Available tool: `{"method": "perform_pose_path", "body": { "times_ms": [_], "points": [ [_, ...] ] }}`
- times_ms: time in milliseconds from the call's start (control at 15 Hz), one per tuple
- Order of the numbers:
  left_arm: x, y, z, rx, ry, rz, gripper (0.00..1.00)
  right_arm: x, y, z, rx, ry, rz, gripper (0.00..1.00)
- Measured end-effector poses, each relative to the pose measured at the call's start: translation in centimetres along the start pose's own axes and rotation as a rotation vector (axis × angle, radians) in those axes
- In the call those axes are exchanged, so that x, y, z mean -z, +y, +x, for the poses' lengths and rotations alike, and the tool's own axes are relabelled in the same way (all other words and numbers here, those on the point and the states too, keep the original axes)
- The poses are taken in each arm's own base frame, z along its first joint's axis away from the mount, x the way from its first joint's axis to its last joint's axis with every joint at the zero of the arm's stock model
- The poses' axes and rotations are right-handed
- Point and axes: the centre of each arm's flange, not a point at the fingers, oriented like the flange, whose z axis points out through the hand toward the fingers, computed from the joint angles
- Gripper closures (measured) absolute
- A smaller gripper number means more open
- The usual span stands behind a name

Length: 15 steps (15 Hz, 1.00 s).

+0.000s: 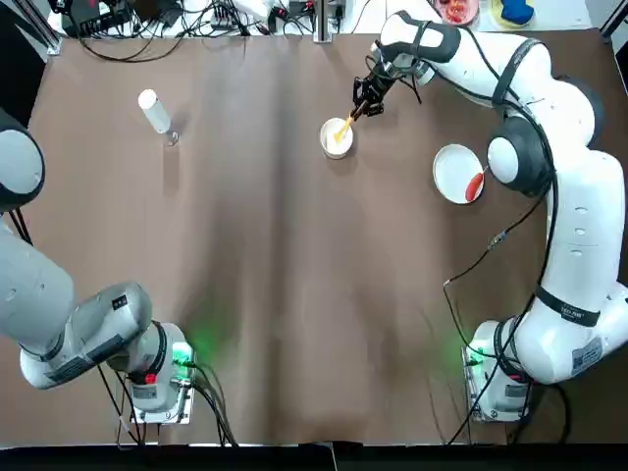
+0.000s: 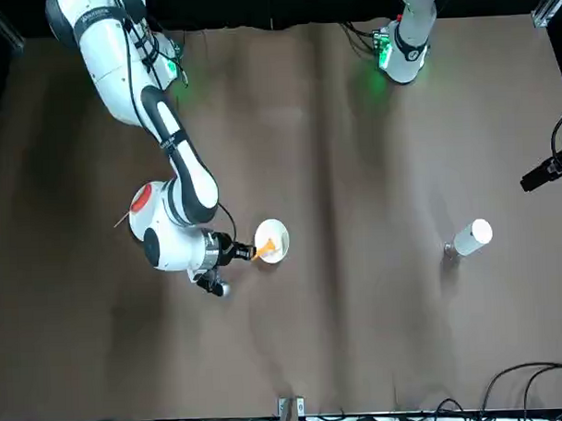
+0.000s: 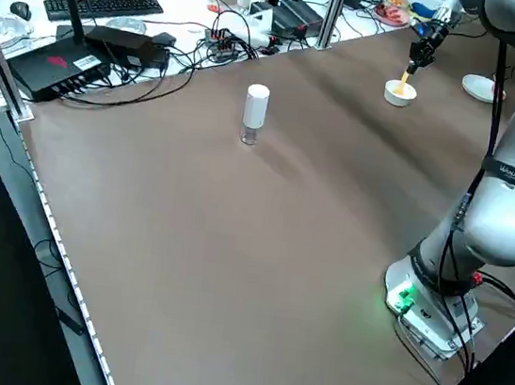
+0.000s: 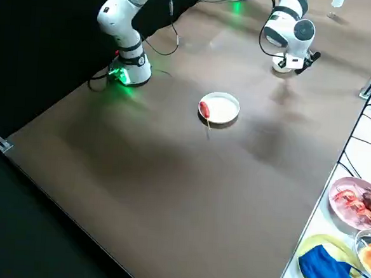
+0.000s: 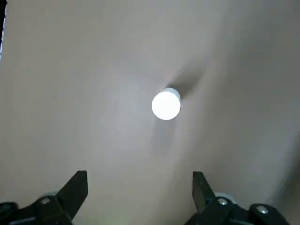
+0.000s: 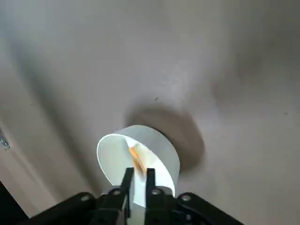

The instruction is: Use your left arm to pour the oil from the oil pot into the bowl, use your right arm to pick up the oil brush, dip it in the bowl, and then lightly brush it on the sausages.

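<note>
Right fingers (image 6: 137, 180) gripped the yellow-orange-handled oil brush (image 6: 136, 158), tip inside the small round white bowl (image 6: 161, 145); left fingers (image 5: 140, 192) spread apart, empty.

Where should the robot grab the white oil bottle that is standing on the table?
Probably round the middle of the oil pot, fingers coming in level from the side. It stands upright on its small spout end, round cap on top, so a grip from above would likely slip.
</note>
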Motion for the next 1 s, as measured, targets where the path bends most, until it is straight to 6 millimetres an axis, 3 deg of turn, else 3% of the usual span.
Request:
{"method": "perform_pose_path", "body": {
  "times_ms": [267,333,667,1000],
  "points": [
    [0.0,0.0,0.0,0.000,0.000,0.000,0.01,0.2,0.3,0.2,-0.004,0.002,-0.001,0.44],
    [0.0,0.0,0.0,0.000,0.000,0.000,0.01,0.2,0.3,0.3,-0.004,0.003,-0.001,0.39],
    [0.0,0.0,0.0,0.000,0.000,0.002,0.01,1.4,0.4,0.5,0.016,-0.002,-0.026,0.37],
    [-0.6,0.1,0.3,-0.002,-0.010,0.003,0.01,6.4,0.4,0.5,0.106,0.003,-0.145,0.33]
  ]
}}
